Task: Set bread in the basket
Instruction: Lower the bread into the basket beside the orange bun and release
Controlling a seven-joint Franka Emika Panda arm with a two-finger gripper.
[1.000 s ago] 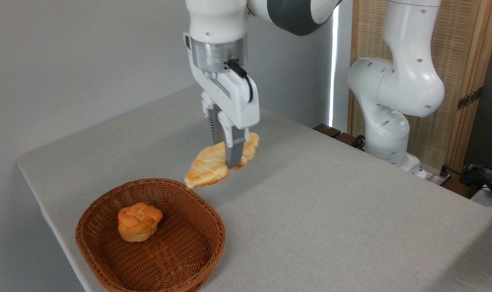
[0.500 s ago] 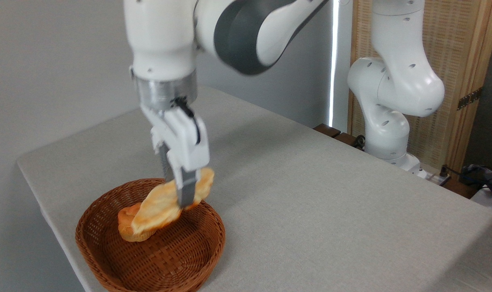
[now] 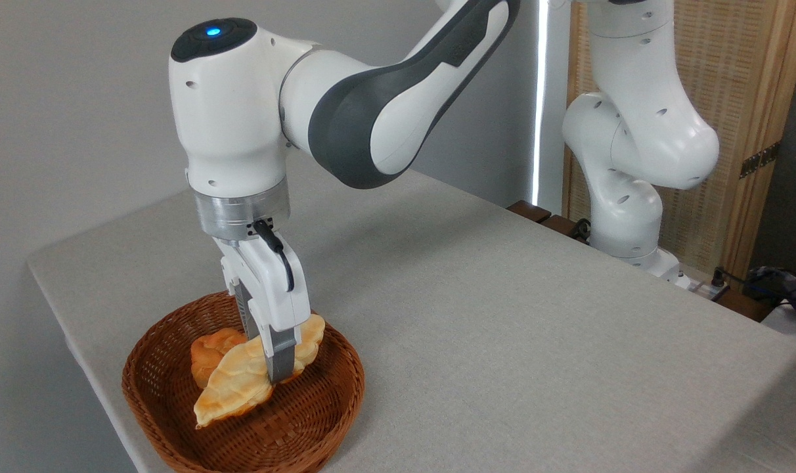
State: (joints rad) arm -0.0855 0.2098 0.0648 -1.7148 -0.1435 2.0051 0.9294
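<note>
From the fixed camera, my gripper point(image 3: 276, 368) is pinching the leaf-shaped bread point(image 3: 240, 384) across its upper half, fingers pressed onto it from both sides. The bread hangs inside the wicker basket point(image 3: 335, 401), its long axis slanting from upper right down to lower left, the low tip close to the weave; I cannot tell whether it touches. Just behind it sits a small round bun point(image 3: 207, 351), partly hidden. The drop is straight below me, I judge. I can read no labels or writing anywhere.
</note>
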